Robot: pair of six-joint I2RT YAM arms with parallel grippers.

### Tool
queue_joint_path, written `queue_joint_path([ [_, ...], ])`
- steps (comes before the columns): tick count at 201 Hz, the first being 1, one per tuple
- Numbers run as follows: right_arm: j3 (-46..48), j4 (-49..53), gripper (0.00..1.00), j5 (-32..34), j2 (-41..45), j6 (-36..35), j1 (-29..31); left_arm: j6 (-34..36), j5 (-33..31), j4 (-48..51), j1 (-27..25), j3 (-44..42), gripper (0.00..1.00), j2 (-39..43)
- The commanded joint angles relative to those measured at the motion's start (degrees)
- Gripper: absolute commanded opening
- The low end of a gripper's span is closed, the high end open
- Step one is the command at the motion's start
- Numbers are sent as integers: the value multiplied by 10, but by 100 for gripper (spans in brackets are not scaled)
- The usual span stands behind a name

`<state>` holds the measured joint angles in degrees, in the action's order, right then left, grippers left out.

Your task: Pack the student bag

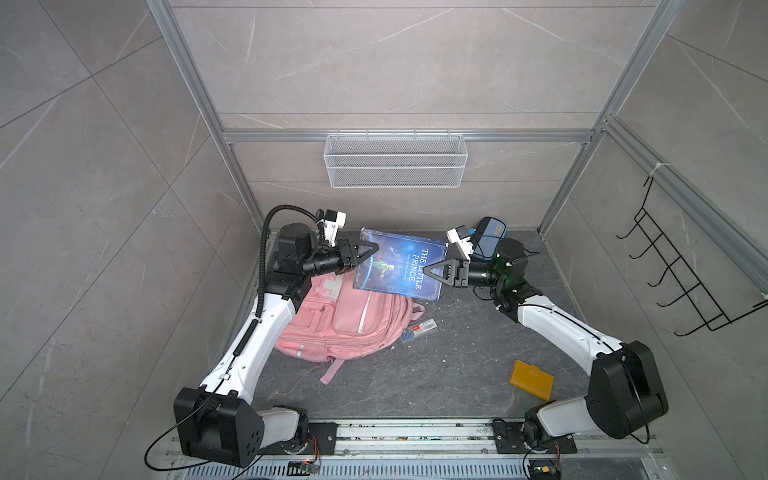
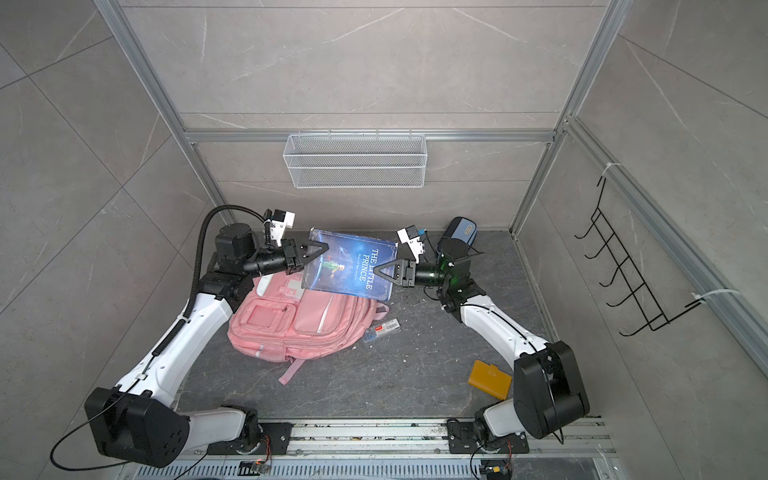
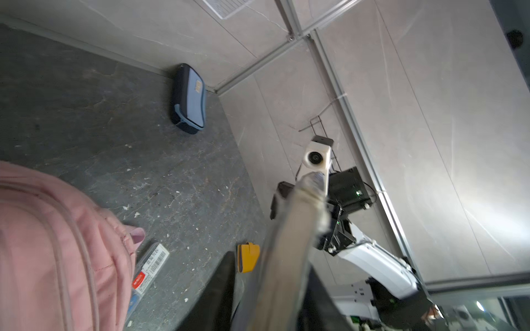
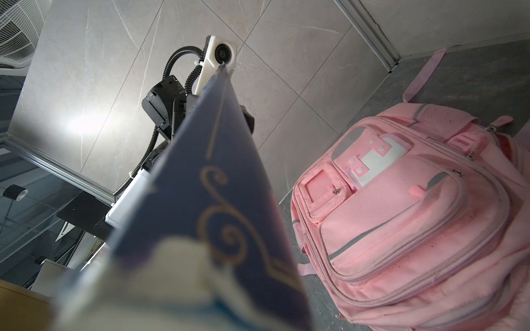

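Note:
The pink student bag [image 1: 345, 324] [image 2: 299, 324] lies flat on the dark floor, front pockets up, and fills much of the right wrist view [image 4: 401, 215]. A blue book, "The Little Prince" [image 1: 399, 266] [image 2: 349, 266], hangs above the bag's far end between both arms. My right gripper [image 1: 432, 272] [image 2: 384, 272] is shut on the book's right edge; the cover [image 4: 206, 200] hides its fingers in the right wrist view. My left gripper [image 1: 368, 251] [image 3: 269, 272] straddles the book's left edge [image 3: 289, 243], with its jaws open and a gap showing beside one finger.
A blue pencil case [image 1: 490, 237] [image 3: 189, 99] stands in the back right corner behind the right arm. A small labelled box [image 1: 419, 329] lies by the bag's right side. A yellow wallet [image 1: 532, 380] lies front right. A wire basket [image 1: 395, 160] hangs on the back wall, a black hook rack [image 1: 681, 274] on the right wall.

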<state>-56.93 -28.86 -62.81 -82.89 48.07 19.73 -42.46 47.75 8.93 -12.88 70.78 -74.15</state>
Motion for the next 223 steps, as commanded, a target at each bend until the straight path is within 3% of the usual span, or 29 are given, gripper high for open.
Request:
queue_joint_path([
  [1, 3, 86, 0, 84, 31, -59, -34, 124, -138, 189, -4, 63, 79, 9],
  [8, -6, 155, 0, 111, 39, -96, -44, 153, -184, 242, -8, 79, 89, 0],
  [33, -51, 334, 0, 180, 50, -204, -65, 210, -329, 361, -50, 114, 90, -41],
  [61, -57, 397, 0, 239, 69, -224, -90, 221, -460, 412, -138, 133, 84, -102],
  [89, -47, 425, 0, 277, 73, -224, -110, 187, -536, 417, -195, 139, 75, -170],
  [159, -47, 465, 0, 305, 79, -238, -121, 188, -649, 434, -250, 217, 56, -354],
  [223, -48, 482, 0, 303, 92, -250, -127, 195, -693, 433, -262, 236, 30, -417],
])
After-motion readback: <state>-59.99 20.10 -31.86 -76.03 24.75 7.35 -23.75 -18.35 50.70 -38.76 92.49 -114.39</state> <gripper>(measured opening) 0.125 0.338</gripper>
